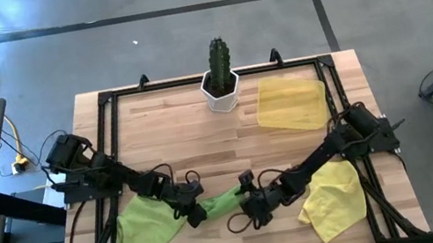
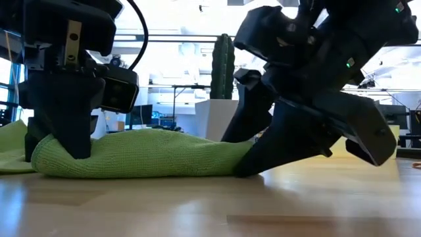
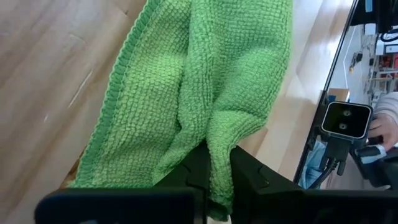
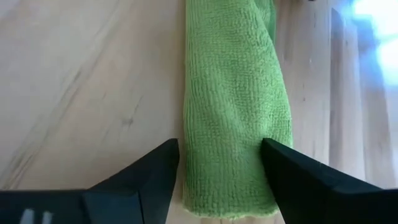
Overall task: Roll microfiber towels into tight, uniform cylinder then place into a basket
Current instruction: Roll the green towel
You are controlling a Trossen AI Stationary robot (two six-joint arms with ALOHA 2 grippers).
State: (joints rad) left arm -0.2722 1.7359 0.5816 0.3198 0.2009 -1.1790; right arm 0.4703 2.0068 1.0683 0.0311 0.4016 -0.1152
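1. High view. A lime-green microfiber towel (image 1: 150, 224) is seen on the near side of the table from the cactus pot (image 1: 221, 90), drawn out into a narrow strip toward the table's middle. The left gripper (image 1: 196, 213) is set on one end of the strip, the right gripper (image 1: 250, 207) at the other. The pale yellow basket (image 1: 291, 102) lies just beside the pot; a yellow towel (image 1: 335, 200) lies under the right arm, well apart from the pot. Risk: the bulk of the green cloth is left loose behind the left gripper, so an uneven, flared roll may result.

2. Low view. The strip is seen lying flat on the wood in front of the cactus pot, only loosely folded. Risk: a slack core may be formed if rolling is begun without tension.

3. Left wrist view. The left fingers (image 3: 196, 174) are pinched together on a fold of the green cloth. Risk: only a thin pleat is caught; it may be pulled free under tension.

4. Right wrist view. The right fingers (image 4: 152, 167) stand apart, straddling the strip's end, nothing clamped. Risk: if they are closed here, the edge may be bunched or missed, and the cloth dragged instead of rolled.
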